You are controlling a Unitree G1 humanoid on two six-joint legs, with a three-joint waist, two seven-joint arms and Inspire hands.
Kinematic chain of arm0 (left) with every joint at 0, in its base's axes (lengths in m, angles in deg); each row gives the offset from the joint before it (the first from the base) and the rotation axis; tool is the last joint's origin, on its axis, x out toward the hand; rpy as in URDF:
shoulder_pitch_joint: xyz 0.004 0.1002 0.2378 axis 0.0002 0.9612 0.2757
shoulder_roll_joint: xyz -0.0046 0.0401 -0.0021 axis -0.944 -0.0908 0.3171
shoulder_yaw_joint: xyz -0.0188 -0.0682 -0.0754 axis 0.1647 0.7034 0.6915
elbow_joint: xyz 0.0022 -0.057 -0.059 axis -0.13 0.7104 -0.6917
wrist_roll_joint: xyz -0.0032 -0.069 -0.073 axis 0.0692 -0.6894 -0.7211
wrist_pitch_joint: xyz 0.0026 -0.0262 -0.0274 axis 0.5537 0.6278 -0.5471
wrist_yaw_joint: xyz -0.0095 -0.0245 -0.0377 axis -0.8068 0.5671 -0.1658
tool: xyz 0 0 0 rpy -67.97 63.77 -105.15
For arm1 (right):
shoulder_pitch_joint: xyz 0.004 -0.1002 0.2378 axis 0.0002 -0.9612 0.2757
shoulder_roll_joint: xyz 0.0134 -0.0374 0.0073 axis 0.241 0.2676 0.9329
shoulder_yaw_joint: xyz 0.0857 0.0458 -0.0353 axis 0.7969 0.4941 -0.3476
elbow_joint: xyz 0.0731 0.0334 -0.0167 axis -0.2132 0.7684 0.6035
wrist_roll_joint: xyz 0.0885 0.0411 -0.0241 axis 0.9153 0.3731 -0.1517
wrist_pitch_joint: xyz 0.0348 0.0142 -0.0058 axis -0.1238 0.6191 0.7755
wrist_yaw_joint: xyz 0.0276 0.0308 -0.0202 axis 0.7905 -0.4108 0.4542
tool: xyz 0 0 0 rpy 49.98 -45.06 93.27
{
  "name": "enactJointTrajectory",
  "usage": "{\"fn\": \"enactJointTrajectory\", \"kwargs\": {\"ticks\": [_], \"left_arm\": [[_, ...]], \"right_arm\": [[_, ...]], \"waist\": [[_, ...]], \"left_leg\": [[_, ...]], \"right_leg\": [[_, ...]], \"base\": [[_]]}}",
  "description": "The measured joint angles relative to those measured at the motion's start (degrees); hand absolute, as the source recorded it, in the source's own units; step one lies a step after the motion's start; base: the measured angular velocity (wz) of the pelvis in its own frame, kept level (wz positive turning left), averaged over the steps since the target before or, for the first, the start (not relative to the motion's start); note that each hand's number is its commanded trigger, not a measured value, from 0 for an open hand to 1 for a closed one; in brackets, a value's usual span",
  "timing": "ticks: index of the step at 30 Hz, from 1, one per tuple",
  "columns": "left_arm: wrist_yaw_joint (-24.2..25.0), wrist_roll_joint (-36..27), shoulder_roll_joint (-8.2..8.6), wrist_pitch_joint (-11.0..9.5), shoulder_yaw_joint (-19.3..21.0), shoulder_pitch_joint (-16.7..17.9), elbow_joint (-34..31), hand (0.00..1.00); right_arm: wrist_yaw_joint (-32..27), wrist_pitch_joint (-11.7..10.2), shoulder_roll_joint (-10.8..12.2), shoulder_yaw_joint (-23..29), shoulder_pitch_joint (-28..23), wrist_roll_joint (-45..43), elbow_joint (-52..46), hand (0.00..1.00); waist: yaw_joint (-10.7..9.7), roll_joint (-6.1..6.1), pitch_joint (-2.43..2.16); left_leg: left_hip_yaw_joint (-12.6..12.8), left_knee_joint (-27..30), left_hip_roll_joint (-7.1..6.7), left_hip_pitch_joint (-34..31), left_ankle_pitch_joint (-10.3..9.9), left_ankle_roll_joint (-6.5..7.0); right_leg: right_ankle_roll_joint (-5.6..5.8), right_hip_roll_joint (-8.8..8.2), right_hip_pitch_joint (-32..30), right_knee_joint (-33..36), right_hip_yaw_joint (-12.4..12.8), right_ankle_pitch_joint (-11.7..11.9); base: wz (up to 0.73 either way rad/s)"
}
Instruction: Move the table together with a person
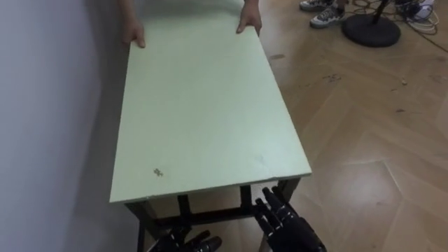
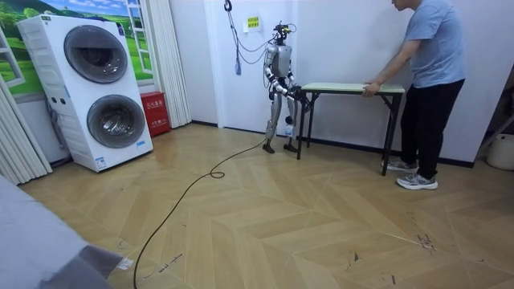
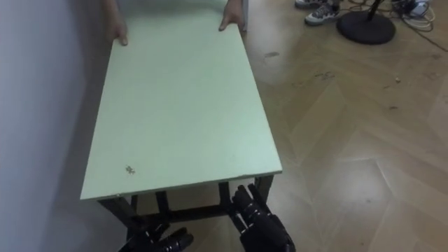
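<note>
The table (image 1: 203,105) stands by the white wall (image 1: 42,105). A person (image 2: 430,88) holds its far end. The left robot hand (image 1: 185,243) and right robot hand (image 1: 287,222) sit under the near edge with fingers straight. It could be just before lifting or just after setting down.

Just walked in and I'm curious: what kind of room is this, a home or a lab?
Probably a test room dressed as a home laundry corner: two stacked washing machines by a curtain, herringbone wood floor, and a plain table against the white wall.
</note>
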Motion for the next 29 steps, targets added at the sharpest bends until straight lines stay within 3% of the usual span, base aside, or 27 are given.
{"fn": "enactJointTrajectory", "kwargs": {"ticks": [2,4,7,11,14,18,20,22,26,29], "left_arm": [[0.2,0.9,0.23,0.0,0.6,0.2,0.7,0.0],[1.1,2.7,0.24,0.5,1.6,0.3,1.4,0.0],[1.8,4.1,0.18,1.0,2.8,0.3,2.2,0.0],[1.9,6.0,0.17,1.7,4.8,0.0,3.4,0.0],[1.6,9.2,0.17,1.6,6.8,-0.5,5.8,0.0],[-1.5,13.2,-0.25,1.4,7.7,-1.1,10.2,0.0],[-3.4,14.9,-0.44,0.9,7.7,-1.0,11.6,0.0],[-5.7,19.0,-0.75,0.4,8.2,-0.9,12.4,0.0],[-7.8,21.5,-0.55,-1.2,8.8,-1.1,13.4,0.0],[-10.8,24.0,-0.5,-1.6,10.7,-0.9,14.4,0.0]], "right_arm": [[0.3,0.0,-0.2,0.0,0.0,-1.2,0.7,0.0],[1.6,0.3,-0.9,-0.4,-0.1,-3.4,0.7,0.0],[3.0,0.8,-1.9,-0.4,-0.7,-5.9,0.7,0.0],[4.7,0.9,-3.8,-0.2,-0.6,-11.9,1.9,0.0],[5.1,0.7,-3.8,1.6,-0.4,-18.8,5.7,0.0],[3.7,0.5,-3.7,2.3,1.8,-31.5,14.2,0.0],[2.1,0.4,-3.7,2.3,2.2,-36.2,16.3,0.0],[-0.2,0.0,-3.6,2.3,3.2,-42.3,18.3,0.0],[-3.6,-1.6,-3.5,2.4,5.0,-48.2,23.7,0.0],[-6.6,-1.8,-3.2,2.9,6.1,-51.9,27.0,0.0]], "waist": [[0.2,0.51,0.21],[-0.2,0.75,0.27],[-0.6,0.55,0.29],[-0.3,0.25,0.23],[-0.3,-0.57,-0.22],[-0.3,-1.12,-0.29],[0.1,-1.36,-0.19],[0.1,-2.15,0.41],[1.3,-2.23,0.31],[1.3,-2.29,0.15]], "left_leg": [[-1.7,-0.3,-0.23,0.8,0.0,-0.05],[-4.4,-0.9,-1.31,1.4,0.2,-0.19],[-6.2,-2.1,-2.04,2.1,1.1,-0.52],[-5.9,-2.8,-1.86,2.0,1.6,-0.98],[-4.9,-2.7,-1.54,1.9,1.8,-1.42],[3.6,-1.5,1.0,0.9,0.6,-0.29],[2.8,-1.7,0.59,0.9,0.5,-0.14],[1.6,-2.0,-0.08,0.9,0.6,-0.07],[1.5,-2.4,-0.19,1.1,0.6,0.09],[1.5,-3.0,-0.12,1.7,0.7,-0.1]], "right_leg": [[-1.14,1.1,-0.5,0.2,0.2,0.8],[-1.27,1.13,-0.4,0.4,0.3,1.2],[-1.4,1.16,-0.5,0.3,0.1,1.3],[-1.78,1.29,-0.5,-0.5,-1.1,1.6],[-1.95,1.13,-0.1,-1.3,-3.0,1.6],[-2.39,0.61,0.2,-2.5,-4.7,1.3],[-2.0,0.95,0.1,-2.3,-4.1,1.0],[-1.87,0.82,-0.1,-2.4,-4.1,0.9],[-1.65,0.72,-0.1,-2.2,-3.7,1.0],[-1.6,0.84,-0.1,-2.0,-1.9,1.1]], "base": [[-0.18],[-0.17],[-0.03],[0.01],[0.04],[0.06],[0.1],[0.07],[0.0],[-0.02]]}}
